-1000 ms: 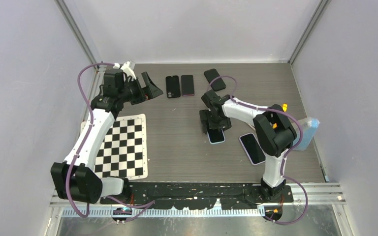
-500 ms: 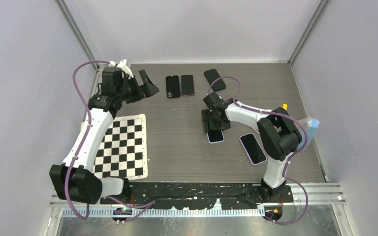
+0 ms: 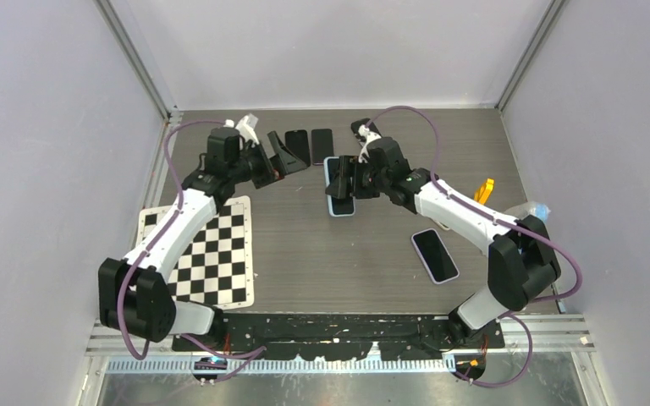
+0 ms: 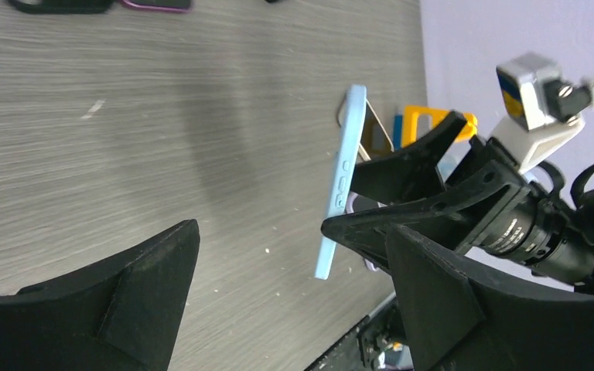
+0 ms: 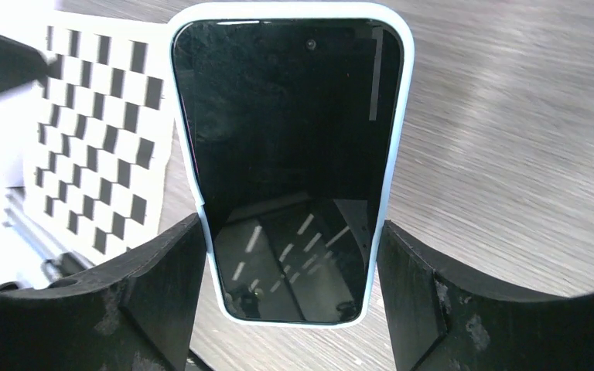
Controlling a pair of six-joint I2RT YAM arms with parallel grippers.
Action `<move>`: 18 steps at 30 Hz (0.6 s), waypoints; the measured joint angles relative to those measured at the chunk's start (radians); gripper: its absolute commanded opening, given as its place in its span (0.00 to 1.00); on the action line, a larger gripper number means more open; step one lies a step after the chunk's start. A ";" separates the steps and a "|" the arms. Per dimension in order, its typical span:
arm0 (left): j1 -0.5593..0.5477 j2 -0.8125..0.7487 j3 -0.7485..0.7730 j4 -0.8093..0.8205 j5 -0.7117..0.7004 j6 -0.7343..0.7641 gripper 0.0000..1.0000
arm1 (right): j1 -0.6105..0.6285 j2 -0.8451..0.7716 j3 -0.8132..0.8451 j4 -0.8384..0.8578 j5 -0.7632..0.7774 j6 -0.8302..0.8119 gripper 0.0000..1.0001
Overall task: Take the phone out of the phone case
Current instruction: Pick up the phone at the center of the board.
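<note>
Grey wood-grain table [image 3: 305, 245], lilac walls on three sides. Your only container is the light-blue case [image 4: 343, 185], and the phone [image 5: 290, 154] is fully seated in it: dark screen facing the right wrist camera, case rim visible all round. In the top view it sits at centre frame, slightly toward the back. In the left wrist view you see it edge-on and steeply tilted, with the side buttons toward that camera. Around it: checkerboard mat [image 3: 207, 254] at lower left, a dark phone [image 3: 298, 142] and a purple-edged phone [image 3: 322, 144] side by side at the back, and another dark handset [image 3: 362, 128] just behind the right arm, partly hidden. A phone with a pale rim [image 3: 434, 255] lies at lower right, well apart. A yellow item [image 3: 483, 189] and a bluish bundle [image 3: 535, 213] sit by the right edge; you can't tell what either is. The case lies between the two pincers. Right gripper [image 5: 290, 232] has its jaws clamped on the long sides of the case near its lower end, one finger per side. Left gripper [image 4: 290, 232] is spread wide, holds nothing, touches nothing, and points at the case from the left of frame. In the top view it overlaps the near end of the dark phone at the back.
</note>
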 measured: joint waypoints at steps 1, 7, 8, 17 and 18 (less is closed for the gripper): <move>-0.016 0.006 0.000 0.013 0.006 -0.007 0.93 | 0.003 -0.006 0.005 0.019 -0.018 0.010 0.41; -0.101 0.036 0.000 0.071 0.020 -0.039 0.92 | 0.049 -0.014 0.040 0.079 -0.080 0.060 0.41; -0.108 0.040 0.000 0.077 0.023 -0.043 0.91 | 0.061 -0.014 0.046 0.082 -0.086 0.063 0.41; -0.111 0.073 0.008 0.097 0.021 -0.046 0.57 | 0.127 -0.003 0.116 0.085 -0.123 0.092 0.41; -0.111 0.078 0.013 0.093 0.021 -0.043 0.56 | 0.128 0.001 0.123 0.085 -0.126 0.095 0.41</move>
